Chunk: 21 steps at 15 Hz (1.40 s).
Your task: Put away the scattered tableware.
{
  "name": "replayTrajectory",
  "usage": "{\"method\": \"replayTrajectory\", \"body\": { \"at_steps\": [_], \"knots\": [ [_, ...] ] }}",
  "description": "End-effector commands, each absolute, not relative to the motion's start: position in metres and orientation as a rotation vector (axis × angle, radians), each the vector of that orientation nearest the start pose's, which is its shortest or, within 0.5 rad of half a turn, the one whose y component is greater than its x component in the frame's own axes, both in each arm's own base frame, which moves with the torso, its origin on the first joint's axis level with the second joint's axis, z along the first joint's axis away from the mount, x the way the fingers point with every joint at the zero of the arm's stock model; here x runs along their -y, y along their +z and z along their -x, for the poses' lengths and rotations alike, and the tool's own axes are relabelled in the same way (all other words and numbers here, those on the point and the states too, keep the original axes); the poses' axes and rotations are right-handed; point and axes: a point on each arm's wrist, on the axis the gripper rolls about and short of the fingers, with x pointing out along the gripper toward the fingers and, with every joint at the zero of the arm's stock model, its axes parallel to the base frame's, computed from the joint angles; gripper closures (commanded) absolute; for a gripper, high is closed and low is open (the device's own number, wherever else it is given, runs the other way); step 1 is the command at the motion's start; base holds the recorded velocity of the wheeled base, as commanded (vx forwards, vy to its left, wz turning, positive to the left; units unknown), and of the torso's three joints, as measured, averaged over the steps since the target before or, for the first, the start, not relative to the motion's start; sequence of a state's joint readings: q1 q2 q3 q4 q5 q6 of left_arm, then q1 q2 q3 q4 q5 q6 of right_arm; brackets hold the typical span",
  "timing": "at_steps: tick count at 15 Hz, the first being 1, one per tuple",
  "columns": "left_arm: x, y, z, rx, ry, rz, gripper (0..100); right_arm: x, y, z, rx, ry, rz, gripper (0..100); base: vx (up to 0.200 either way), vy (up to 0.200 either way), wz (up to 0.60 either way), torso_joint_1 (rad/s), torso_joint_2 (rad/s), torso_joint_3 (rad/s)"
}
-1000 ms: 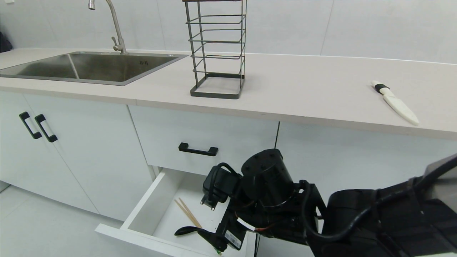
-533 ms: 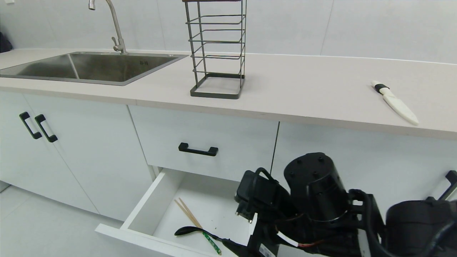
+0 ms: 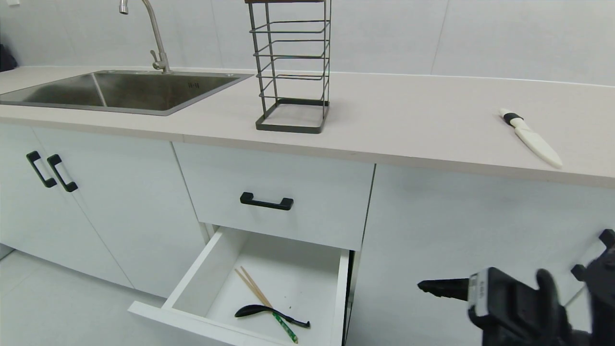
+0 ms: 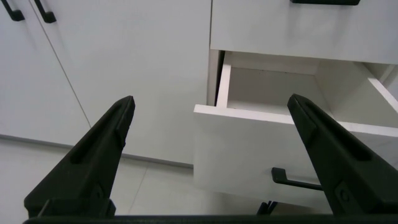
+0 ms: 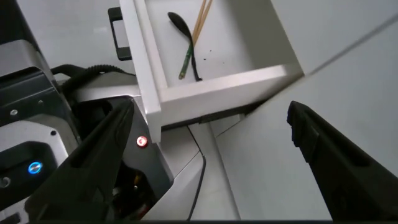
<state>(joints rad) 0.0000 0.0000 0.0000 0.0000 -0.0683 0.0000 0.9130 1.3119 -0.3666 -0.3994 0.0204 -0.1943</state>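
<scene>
Left gripper and right gripper both show jaws wide, empty; the knife lies near the worktop edge, where a clumsy grab could knock it off.

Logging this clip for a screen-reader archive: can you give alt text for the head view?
An open white drawer under the kitchen counter holds green-ended chopsticks and a black spoon. A white knife lies on the counter, right of a wire rack; the right gripper hangs low right.
</scene>
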Motion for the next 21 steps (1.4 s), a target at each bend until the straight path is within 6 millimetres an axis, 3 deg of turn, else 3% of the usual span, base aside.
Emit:
{"method": "replayTrajectory", "body": {
  "at_steps": [1, 7, 11, 21],
  "knots": [
    [0.002, 0.076, 0.023, -0.002, -0.069, 0.000, 0, -0.093, 0.153, -0.080, -0.313, 0.896, 0.335, 0, 0.000, 0.000, 0.00, 0.000, 0.00, 0.000],
    [0.002, 0.076, 0.023, -0.002, -0.069, 0.000, 0, -0.062, 0.149, -0.056, -0.235, 0.859, 0.259, 0, 0.000, 0.000, 0.00, 0.000, 0.00, 0.000],
    [0.002, 0.076, 0.023, -0.002, -0.067, 0.000, 0, -0.038, 0.134, -0.042, -0.217, 0.742, 0.162, 0, 0.000, 0.000, 0.00, 0.000, 0.00, 0.000],
    [0.002, 0.076, 0.023, -0.002, -0.069, 0.000, 0, -0.011, 0.120, -0.028, -0.143, 0.373, 0.042, 0, 0.000, 0.000, 0.00, 0.000, 0.00, 0.000]
  ]
}}
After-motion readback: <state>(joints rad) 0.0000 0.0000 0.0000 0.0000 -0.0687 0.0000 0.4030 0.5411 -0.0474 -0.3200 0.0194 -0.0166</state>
